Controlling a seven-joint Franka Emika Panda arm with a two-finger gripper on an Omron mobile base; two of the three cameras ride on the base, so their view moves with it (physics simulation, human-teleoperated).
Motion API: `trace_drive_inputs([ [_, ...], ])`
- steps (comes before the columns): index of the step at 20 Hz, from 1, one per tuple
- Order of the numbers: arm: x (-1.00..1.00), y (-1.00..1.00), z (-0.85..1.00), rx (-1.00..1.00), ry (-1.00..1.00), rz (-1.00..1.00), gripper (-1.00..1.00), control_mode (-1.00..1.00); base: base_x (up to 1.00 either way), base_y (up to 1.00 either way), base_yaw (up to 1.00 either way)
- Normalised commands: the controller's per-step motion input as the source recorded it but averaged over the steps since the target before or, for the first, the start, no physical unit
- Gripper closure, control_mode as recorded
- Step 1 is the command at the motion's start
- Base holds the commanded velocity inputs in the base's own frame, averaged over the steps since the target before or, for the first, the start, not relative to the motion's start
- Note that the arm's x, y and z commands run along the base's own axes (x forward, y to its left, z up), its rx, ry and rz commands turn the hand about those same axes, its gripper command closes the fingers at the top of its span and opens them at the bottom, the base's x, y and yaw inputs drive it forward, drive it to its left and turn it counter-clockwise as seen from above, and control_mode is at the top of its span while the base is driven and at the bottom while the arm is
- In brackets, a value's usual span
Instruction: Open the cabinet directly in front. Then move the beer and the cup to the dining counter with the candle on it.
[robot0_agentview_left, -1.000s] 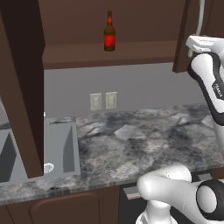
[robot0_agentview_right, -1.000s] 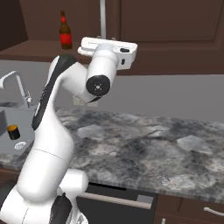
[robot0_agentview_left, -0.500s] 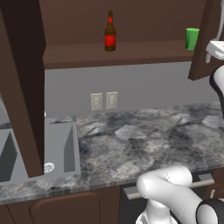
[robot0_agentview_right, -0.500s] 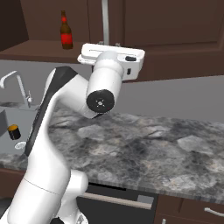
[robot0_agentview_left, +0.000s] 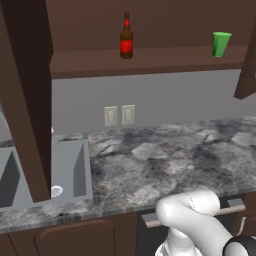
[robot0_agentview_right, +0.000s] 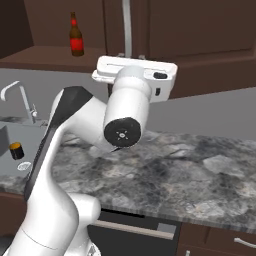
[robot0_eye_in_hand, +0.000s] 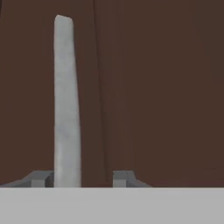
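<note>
In the hand view the end effector (robot0_eye_in_hand: 83, 177) is sitting at the bottom centre with its fingertips parted; a long silver bar handle (robot0_eye_in_hand: 66, 105) is running up just inside the left tip, and whether it is gripped I cannot tell. In the left base view the beer (robot0_agentview_left: 126, 37) is standing at upper centre on the open cabinet's (robot0_agentview_left: 150, 60) shelf, the cup (robot0_agentview_left: 220, 44) at upper right.

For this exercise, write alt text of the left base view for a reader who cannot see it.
An open dark brown wall cabinet has a brown beer bottle and a green cup standing apart on its shelf. Below lie a grey marbled worktop with a sink at left, and two wall outlets.
</note>
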Motion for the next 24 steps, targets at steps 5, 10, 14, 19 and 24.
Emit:
trace_drive_inputs([
  [5,-0.02,-0.17,0.0,0.0,0.03,0.01,-1.0,-1.0,0.0,0.0,0.0],
  [10,-0.34,-0.09,0.01,0.0,-0.02,0.0,-1.0,-1.0,0.0,0.0,0.0],
  [14,-0.97,-0.24,0.19,0.0,-0.14,0.0,-1.0,-1.0,0.0,0.0,0.0],
  [19,-0.9,0.12,0.27,-0.07,-0.12,0.0,-1.0,-1.0,0.0,0.0,0.0],
  [24,-0.41,0.88,0.06,-0.24,0.0,0.0,-1.0,-1.0,0.0,0.0,0.0],
])
